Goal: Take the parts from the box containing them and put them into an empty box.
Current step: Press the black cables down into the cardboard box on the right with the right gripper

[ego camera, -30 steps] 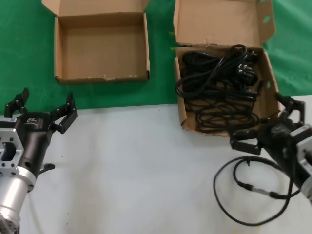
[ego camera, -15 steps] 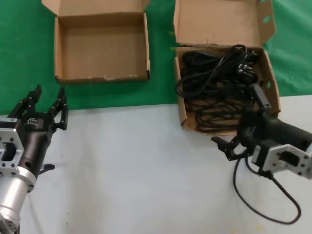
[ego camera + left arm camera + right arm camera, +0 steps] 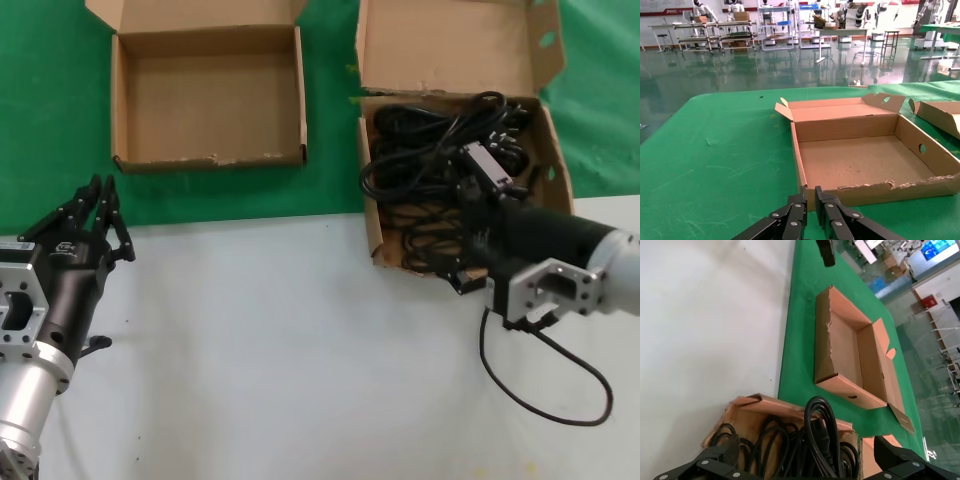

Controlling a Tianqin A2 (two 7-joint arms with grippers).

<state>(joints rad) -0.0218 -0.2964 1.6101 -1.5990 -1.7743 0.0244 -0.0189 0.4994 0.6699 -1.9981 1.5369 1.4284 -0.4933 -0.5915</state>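
2 cardboard boxes on the green mat: empty box (image 3: 208, 100) on the left, no contents; deeper box (image 3: 455, 150) on the right, its tall lid flap up, holding a tangle of black power cords (image 3: 432, 175), individual count can't tell. The right arm's own thin black cable (image 3: 545, 385) loops over the white table (image 3: 280, 340). Versus half a second ago: right gripper (image 3: 470, 215) has moved across from the table edge to over the deeper box's front, fingers spread wide above the cords, nothing held. Left gripper (image 3: 97, 215) at the near left, fingers closed together from part-open, empty, well apart from the empty box
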